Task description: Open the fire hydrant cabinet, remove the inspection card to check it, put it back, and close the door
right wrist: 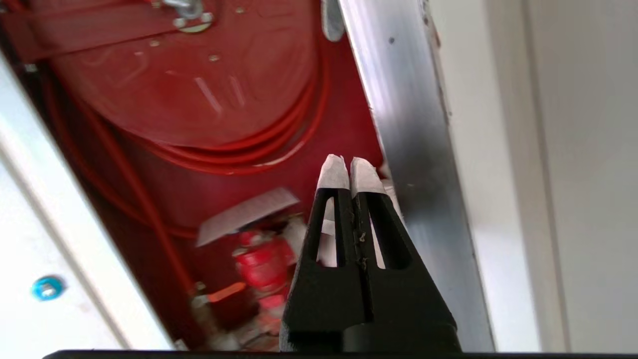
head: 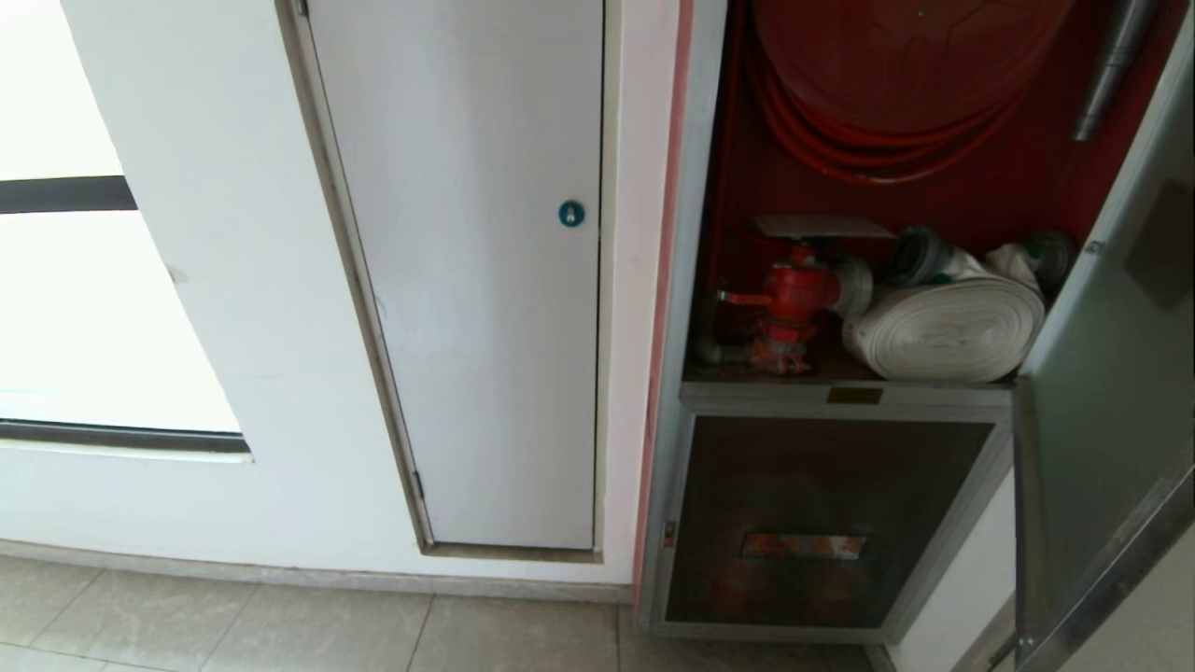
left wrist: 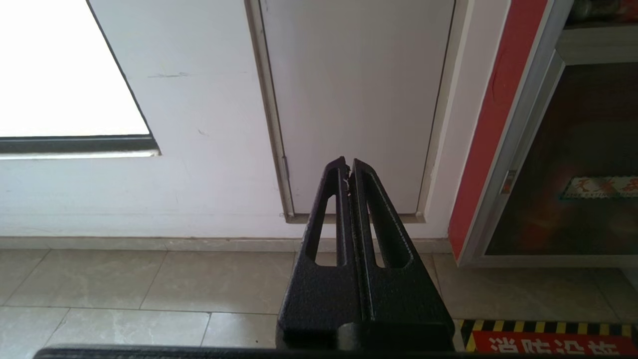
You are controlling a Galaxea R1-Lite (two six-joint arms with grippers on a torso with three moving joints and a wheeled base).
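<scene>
Since the door (head: 1111, 392) already hangs open at 3 o'clock, the inspection card (head: 822, 227) lying above the red valve (head: 794, 299) looks thin and stiff, so pinch its free front edge; right gripper (right wrist: 344, 169) is closed, empty, left gripper (left wrist: 347, 167) likewise.

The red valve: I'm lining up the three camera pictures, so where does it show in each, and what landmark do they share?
Head view: the red valve stands low in the open fire hydrant cabinet, left of the white rolled hose, under the inspection card.
Left wrist view: only its base, at the top right corner.
Right wrist view: the valve sits blurred below the card.
Shared landmark: the white panel, whose round blue lock shows in two views.
</scene>
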